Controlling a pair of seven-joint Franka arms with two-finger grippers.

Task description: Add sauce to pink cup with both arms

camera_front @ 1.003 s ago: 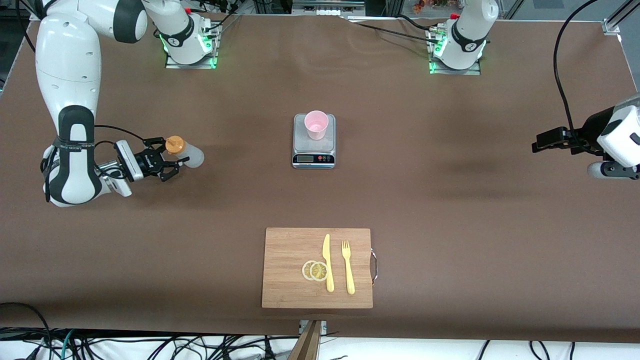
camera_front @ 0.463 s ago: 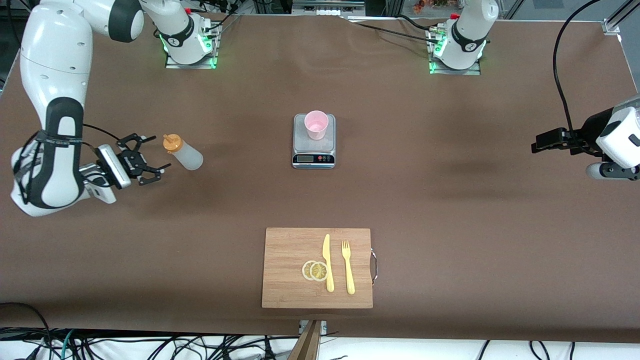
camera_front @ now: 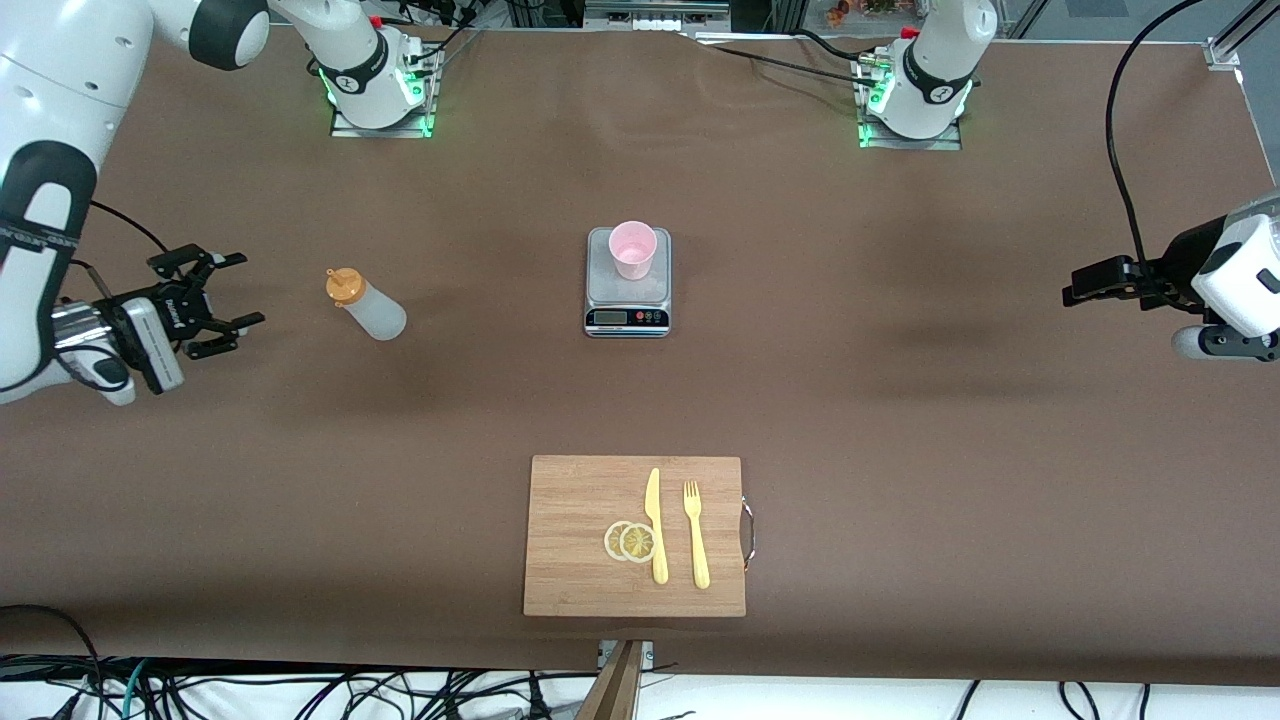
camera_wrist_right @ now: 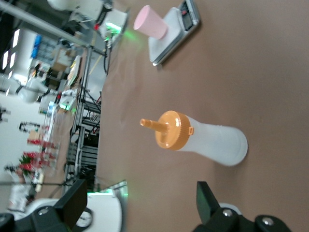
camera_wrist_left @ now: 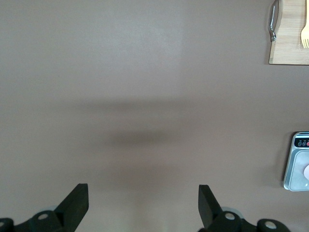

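Observation:
The sauce (camera_front: 366,306), a whitish squeeze bottle with an orange nozzle cap, stands upright on the table and nothing holds it. It also shows in the right wrist view as the sauce (camera_wrist_right: 207,140). My right gripper (camera_front: 238,291) hangs open and empty beside it, a hand's width off toward the right arm's end of the table; its fingers show in the right wrist view. The pink cup (camera_front: 633,249) stands on a small scale (camera_front: 627,290) at the table's middle; the cup (camera_wrist_right: 150,21) shows there too. My left gripper (camera_front: 1082,286) waits open and empty at the left arm's end, over bare table as the left gripper (camera_wrist_left: 142,203).
A wooden cutting board (camera_front: 580,540) lies nearer the front camera than the scale, carrying a yellow knife (camera_front: 655,525), a yellow fork (camera_front: 696,535) and two lemon slices (camera_front: 630,541). The scale's corner (camera_wrist_left: 297,164) and the board's handle end (camera_wrist_left: 285,34) show in the left wrist view.
My right gripper let go of the sauce, opened wide and drew back toward the right arm's end of the table. The bottle stayed standing. The left arm has not moved.

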